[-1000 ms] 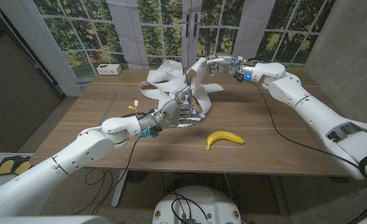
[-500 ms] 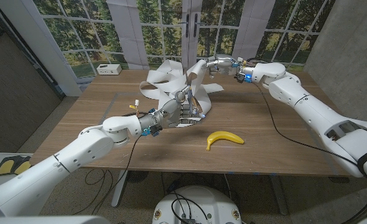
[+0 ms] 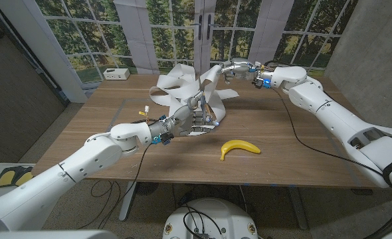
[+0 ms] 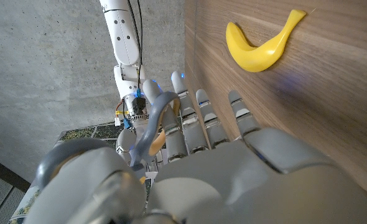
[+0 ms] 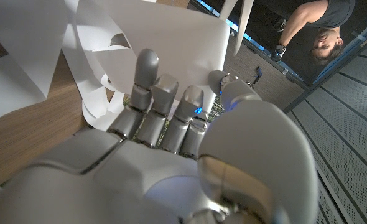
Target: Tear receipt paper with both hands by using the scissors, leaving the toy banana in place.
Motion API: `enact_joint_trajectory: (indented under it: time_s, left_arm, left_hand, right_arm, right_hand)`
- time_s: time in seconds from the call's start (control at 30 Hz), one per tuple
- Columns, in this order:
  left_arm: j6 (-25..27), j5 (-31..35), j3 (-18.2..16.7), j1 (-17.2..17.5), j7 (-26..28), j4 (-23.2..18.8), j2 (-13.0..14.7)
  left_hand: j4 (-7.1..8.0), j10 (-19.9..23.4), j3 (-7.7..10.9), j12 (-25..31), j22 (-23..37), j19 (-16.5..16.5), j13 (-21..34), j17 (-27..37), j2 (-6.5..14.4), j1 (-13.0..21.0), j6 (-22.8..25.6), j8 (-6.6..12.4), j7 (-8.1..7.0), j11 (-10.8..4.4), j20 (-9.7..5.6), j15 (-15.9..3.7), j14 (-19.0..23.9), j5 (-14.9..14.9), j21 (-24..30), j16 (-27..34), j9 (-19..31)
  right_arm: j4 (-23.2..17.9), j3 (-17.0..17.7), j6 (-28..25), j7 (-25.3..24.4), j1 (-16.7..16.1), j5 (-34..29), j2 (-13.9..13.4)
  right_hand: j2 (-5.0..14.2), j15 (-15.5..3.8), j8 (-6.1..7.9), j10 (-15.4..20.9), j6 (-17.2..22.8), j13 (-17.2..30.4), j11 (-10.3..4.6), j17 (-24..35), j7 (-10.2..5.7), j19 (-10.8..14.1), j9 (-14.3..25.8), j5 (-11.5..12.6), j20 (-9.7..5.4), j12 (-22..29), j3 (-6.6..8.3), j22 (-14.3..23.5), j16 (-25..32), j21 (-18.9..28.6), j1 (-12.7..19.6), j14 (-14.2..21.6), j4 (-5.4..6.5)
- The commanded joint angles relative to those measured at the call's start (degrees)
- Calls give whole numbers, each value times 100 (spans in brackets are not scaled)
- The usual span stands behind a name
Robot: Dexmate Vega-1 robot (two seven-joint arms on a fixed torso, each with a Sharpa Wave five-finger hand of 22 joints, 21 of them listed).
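A heap of white receipt paper lies looped at the back middle of the wooden table. My right hand is raised over its right end and holds a strip of the paper between thumb and fingers. My left hand sits at the heap's near edge, gripping the scissors; their grey handle loop wraps around its thumb. The blades stick up out of the hand among the paper loops. The yellow toy banana lies on bare wood to the right of the left hand, and the left wrist view shows the banana too.
A small white box stands at the table's back left corner. Bare wood spreads to the left of the left arm and around the banana. A person stands beyond the table in the right wrist view.
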Motion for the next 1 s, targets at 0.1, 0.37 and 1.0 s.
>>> enact_joint_trajectory:
  time_s: [0.1, 0.37, 1.0]
  left_arm:
    - [48, -19, 80, -83, -160, 75, -50]
    - [-78, 18, 2, 80, 187, -40, -121]
    - [-4, 54, 155, -257, -227, 138, -198]
  left_hand:
    - [91, 195, -63, -15, 18, 36, 9, 21, -20, -73, 513, 962, 481, -129, 23, 14, 22, -14, -24, -7, 608]
    - [103, 212, -56, -25, 21, 56, 35, 30, -4, -67, 516, 926, 462, -167, 22, -44, 122, -21, -36, 18, 542]
    - [112, 300, -54, -15, 22, 100, 70, 41, 1, -34, 567, 947, 488, -162, 23, -42, 177, -37, -53, 5, 529]
  right_arm:
    - [118, 35, 425, 197, 8, -32, 19]
    - [426, -39, 765, 503, 179, -135, 90]
    - [903, -185, 1081, 1060, 443, -239, 212]
  right_hand:
    - [19, -480, -16, -59, 231, -15, -79, 13, 158, -51, 75, 24, -403, -12, 60, 32, -43, 21, -39, -19, 20]
    - [7, -481, -18, -72, 261, 41, -76, 16, 138, -108, 86, 15, -403, 24, 87, 69, -59, 21, -52, -33, 12]
    - [-15, -481, 2, -94, 241, 19, -70, 12, 141, -111, 167, 30, -391, -1, 138, 35, -87, 8, -56, -48, 2]
